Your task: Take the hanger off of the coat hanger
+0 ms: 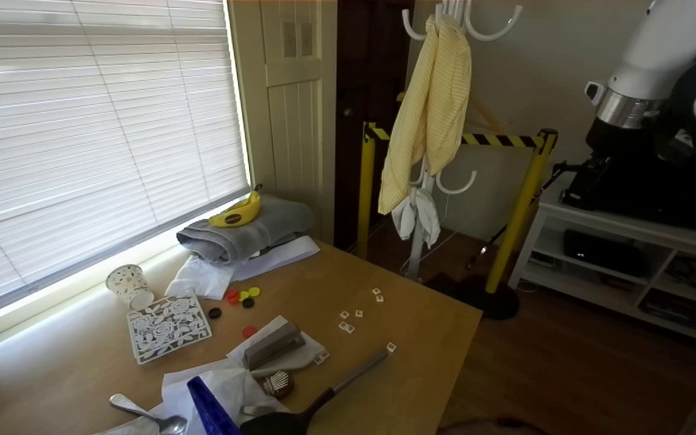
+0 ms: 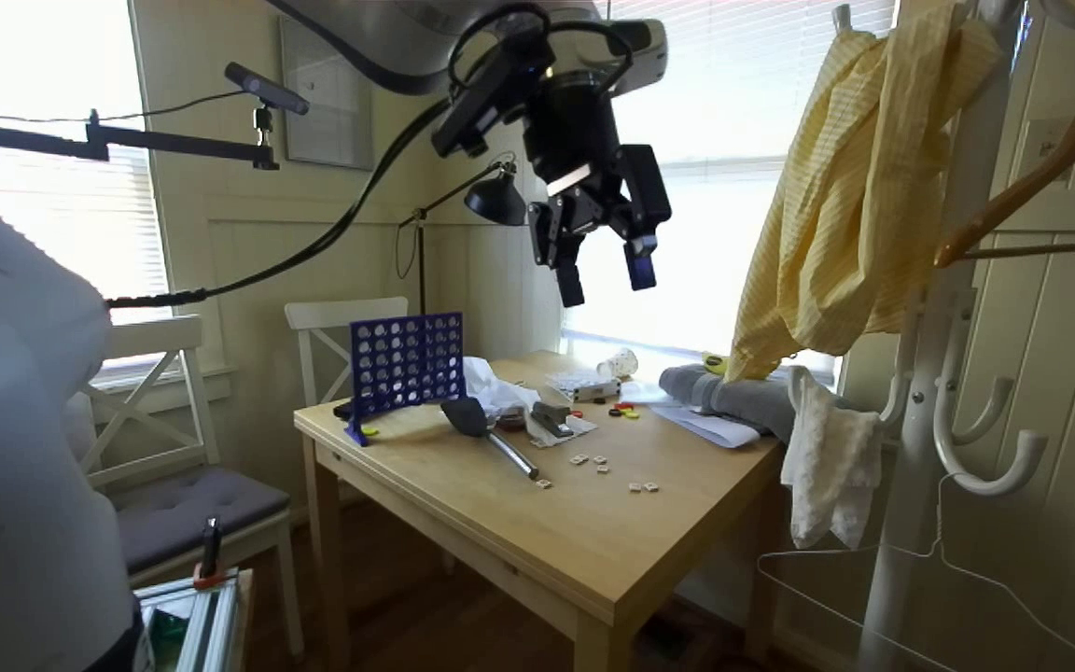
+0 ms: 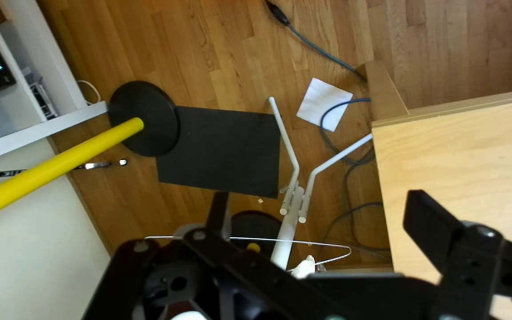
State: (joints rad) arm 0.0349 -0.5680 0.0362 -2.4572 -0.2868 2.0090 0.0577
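The claw [image 2: 605, 280] hangs spread wide, holding nothing; further right, the coat hanger [image 2: 913, 485] carries the white hanger [image 2: 942, 551] on a lower hook [image 2: 984, 482]. Gripping, unhooking and removal all seem left to do.

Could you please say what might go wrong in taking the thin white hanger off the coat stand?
The open hand might snag the yellow garment draped above the thin white hanger. The upturned lower hook holding it could catch, tugging the coat stand over. The hanger, being thin, could slip.
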